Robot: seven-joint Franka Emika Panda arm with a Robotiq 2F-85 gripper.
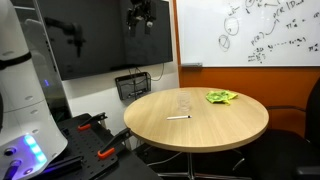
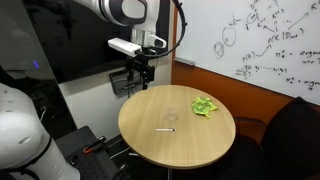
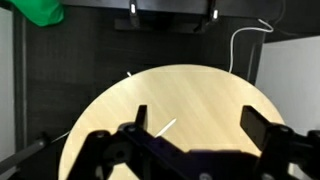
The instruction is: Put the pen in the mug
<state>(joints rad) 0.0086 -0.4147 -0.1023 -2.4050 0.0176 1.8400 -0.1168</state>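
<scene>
One thing matters in this step: bring the arm down from well above the round wooden counter (image 1: 235, 125) and line up over the slim white pen (image 1: 178, 117) before you close. The fingers (image 3: 254, 124) are spread wide with nothing between them. In the wrist view the pen lies below them, untouched, and closer to the finger on the picture's left than to the middle of the gap.

Shift until the pen sits midway, then turn the wrist so the fingers straddle its thin side rather than run along it. Descend slowly, because a pen lying flat on a hard top will likely roll or skid if one finger reaches it first. Take it near its middle for the carry to what looks like a clear glass mug (image 2: 172, 116). The mug stands just beside the pen, on the side toward the crumpled green cloth (image 2: 205, 105).

The pen lies flat near the counter's centre. Its long axis runs diagonally in the wrist view, lower left to upper right, and nearly level across both exterior views. It is too small for you to tell which end is the tip.
</scene>
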